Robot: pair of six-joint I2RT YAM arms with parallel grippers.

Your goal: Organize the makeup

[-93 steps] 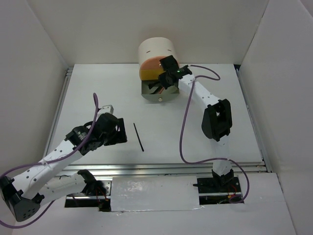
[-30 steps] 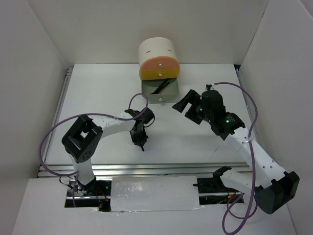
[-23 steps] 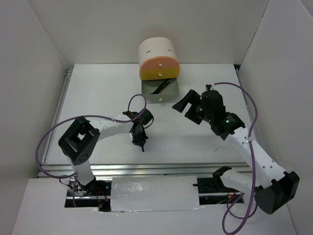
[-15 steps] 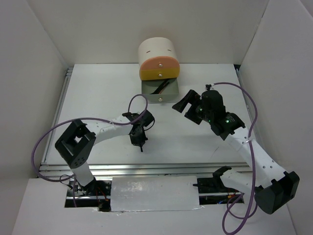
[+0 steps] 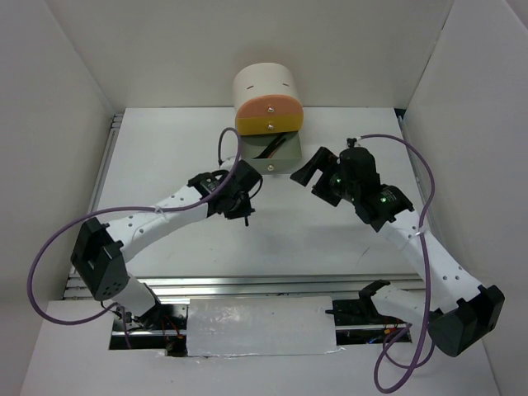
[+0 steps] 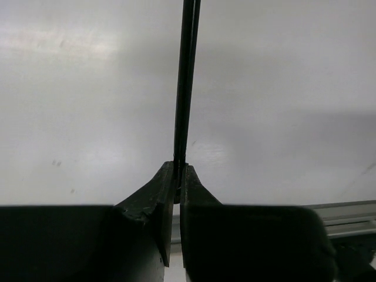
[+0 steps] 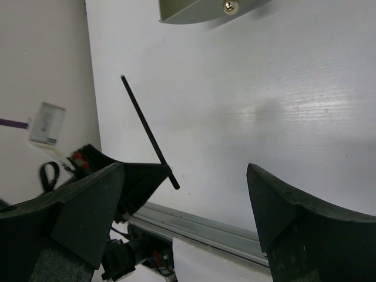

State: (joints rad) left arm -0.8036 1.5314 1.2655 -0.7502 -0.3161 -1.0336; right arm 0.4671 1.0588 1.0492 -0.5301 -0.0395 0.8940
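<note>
My left claw pinches the thin black stick by its end; best carried level into the open grey metal drawer

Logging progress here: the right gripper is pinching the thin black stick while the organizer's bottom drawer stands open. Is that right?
Not quite: the left gripper pinches the thin black stick, as the left wrist view shows. The right gripper is open and empty. The bottom drawer of the organizer does stand open.
</note>
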